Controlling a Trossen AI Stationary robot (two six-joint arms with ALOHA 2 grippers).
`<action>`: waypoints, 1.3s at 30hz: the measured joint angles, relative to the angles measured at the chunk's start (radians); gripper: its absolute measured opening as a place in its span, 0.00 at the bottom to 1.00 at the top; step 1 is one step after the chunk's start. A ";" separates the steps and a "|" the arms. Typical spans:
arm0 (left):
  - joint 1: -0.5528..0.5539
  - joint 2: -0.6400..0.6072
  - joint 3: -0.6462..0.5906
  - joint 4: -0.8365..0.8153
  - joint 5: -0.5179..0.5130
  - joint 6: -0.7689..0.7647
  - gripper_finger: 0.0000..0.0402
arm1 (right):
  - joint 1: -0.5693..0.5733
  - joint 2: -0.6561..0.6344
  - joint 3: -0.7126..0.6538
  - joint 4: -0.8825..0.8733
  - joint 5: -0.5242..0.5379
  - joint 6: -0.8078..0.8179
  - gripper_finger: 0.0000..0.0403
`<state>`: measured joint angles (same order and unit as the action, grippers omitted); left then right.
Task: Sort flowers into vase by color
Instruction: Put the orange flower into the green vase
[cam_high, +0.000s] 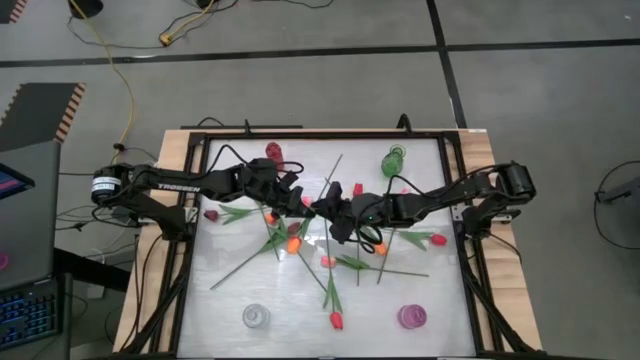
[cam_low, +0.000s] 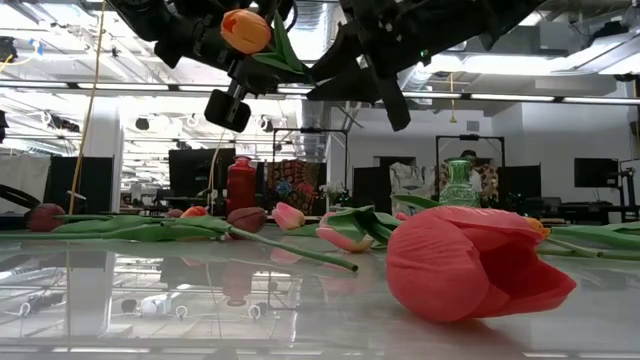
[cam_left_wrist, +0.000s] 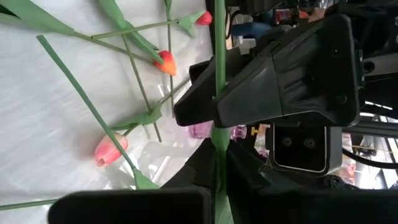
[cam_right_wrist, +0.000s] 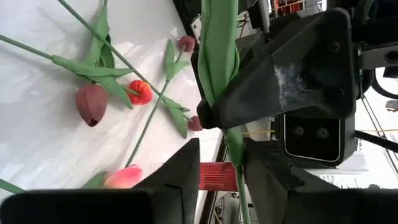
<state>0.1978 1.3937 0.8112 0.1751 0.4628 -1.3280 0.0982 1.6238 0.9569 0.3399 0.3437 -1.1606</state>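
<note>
An orange tulip (cam_low: 245, 30) is up in the air over the middle of the table, and my left gripper (cam_high: 305, 203) is shut on its green stem (cam_left_wrist: 218, 56). Opposite it, my right gripper (cam_high: 331, 216) comes in from the table's right. Its open fingers (cam_right_wrist: 183, 174) stand on either side of the same stem (cam_right_wrist: 236, 149), which lies close to one finger; whether it touches, I cannot tell. Several more tulips (cam_high: 332, 318) lie scattered flat on the white table top (cam_high: 230, 290). My left gripper pinches the tulip's stem between its two fingers, at the spot where a leaf wraps it (cam_right_wrist: 216, 74). The fingers come nearly level from the table's left and lie across the stem. The flower is lifted clear of the table.
Vases stand near the table's corners: red (cam_high: 274, 153) far left, green (cam_high: 394, 160) far right, clear (cam_high: 256, 316) near left, purple (cam_high: 412, 316) near right. A big pink tulip head (cam_low: 470, 262) lies close to the near edge. A dark frame (cam_high: 470, 250) borders the table.
</note>
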 joint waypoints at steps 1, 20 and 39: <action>0.000 0.000 0.000 -0.001 0.000 0.003 0.01 | 0.000 0.000 0.000 0.000 0.000 0.000 0.33; 0.000 0.000 -0.001 0.002 0.010 0.188 0.28 | 0.012 0.000 -0.001 -0.006 0.000 0.005 0.07; 0.132 -0.005 0.000 0.086 0.083 0.570 0.43 | 0.004 -0.118 -0.002 -0.308 0.129 0.446 0.06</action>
<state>0.3294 1.3886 0.8112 0.2616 0.5454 -0.7577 0.1021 1.5055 0.9546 0.0318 0.4727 -0.7151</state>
